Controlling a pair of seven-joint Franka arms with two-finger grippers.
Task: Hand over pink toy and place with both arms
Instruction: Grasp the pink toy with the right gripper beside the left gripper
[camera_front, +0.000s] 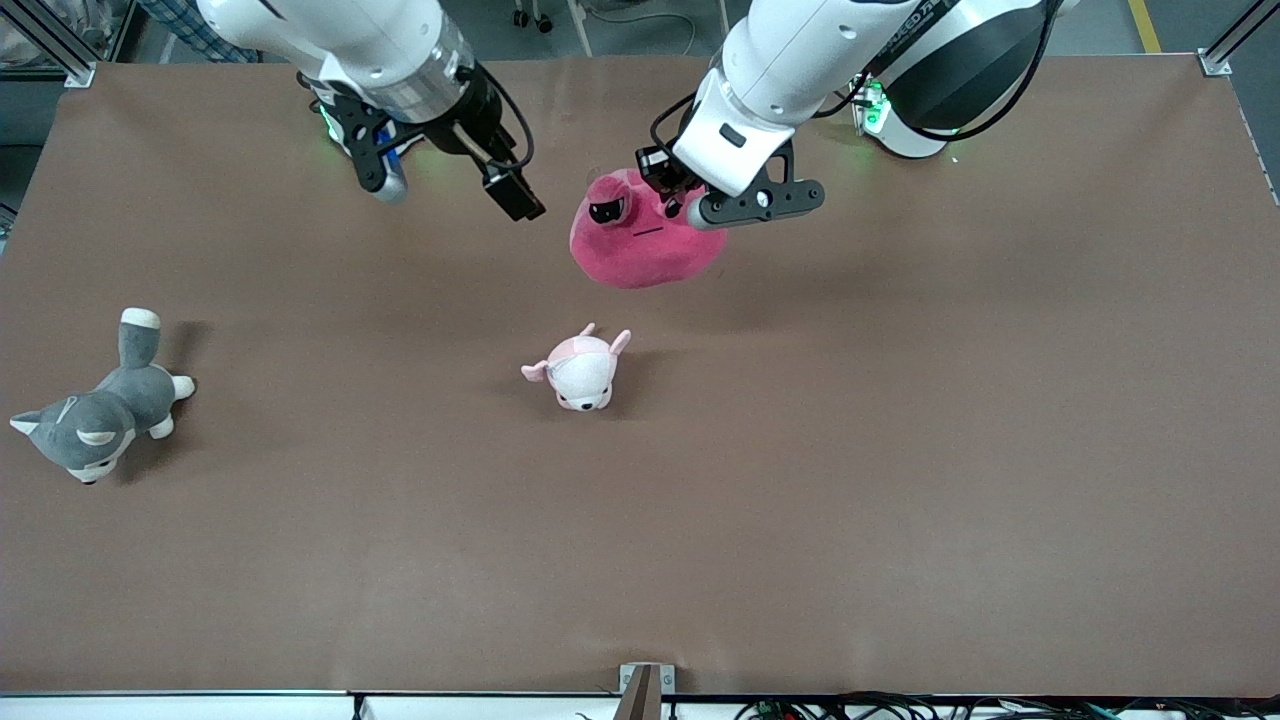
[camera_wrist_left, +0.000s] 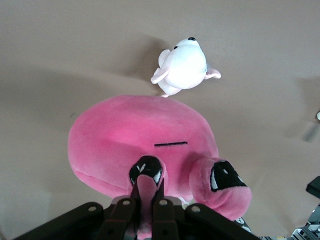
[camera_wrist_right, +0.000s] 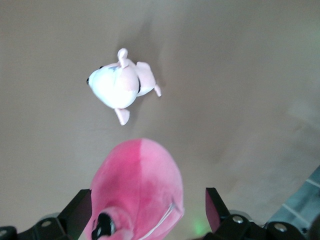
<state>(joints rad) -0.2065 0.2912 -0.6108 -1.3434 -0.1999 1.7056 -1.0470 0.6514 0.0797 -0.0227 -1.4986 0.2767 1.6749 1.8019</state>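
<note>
While both arms reach out over the brown table (camera_front: 900, 450), a grey plush (camera_front: 95, 420) lies on its side near the right arm's end, well apart from everything else.

Next along, the right gripper (camera_front: 455, 190) hangs in the air over bare table. Its 2 fingers (camera_wrist_right: 79, 210) are spread wide and hold nothing. In the front view it is just beside the pink toy (camera_front: 640, 250), toward the right arm's end, with a clear gap between them. In the right wrist view the toy (camera_wrist_right: 142, 180) shows between the 2 spread fingers, and neither finger can be seen touching it.

A small pale plush (camera_front: 580, 372) lies on the table near the middle, nearer to the front camera than the pink toy. Both wrist views catch it too (camera_wrist_left: 182, 67) (camera_wrist_right: 120, 85), lying apart from the toy.

The pink toy is up off the table and casts a soft shadow on the surface under it. It hangs from the left gripper (camera_front: 685, 205), over the middle of the table. In the left wrist view, the left gripper's fingers (camera_wrist_left: 162, 215) are pinched narrow on 1 of the toy's small top flaps. The round body (camera_wrist_left: 140, 135) sags under them, with its dark eyes and thin mouth line facing that camera.
</note>
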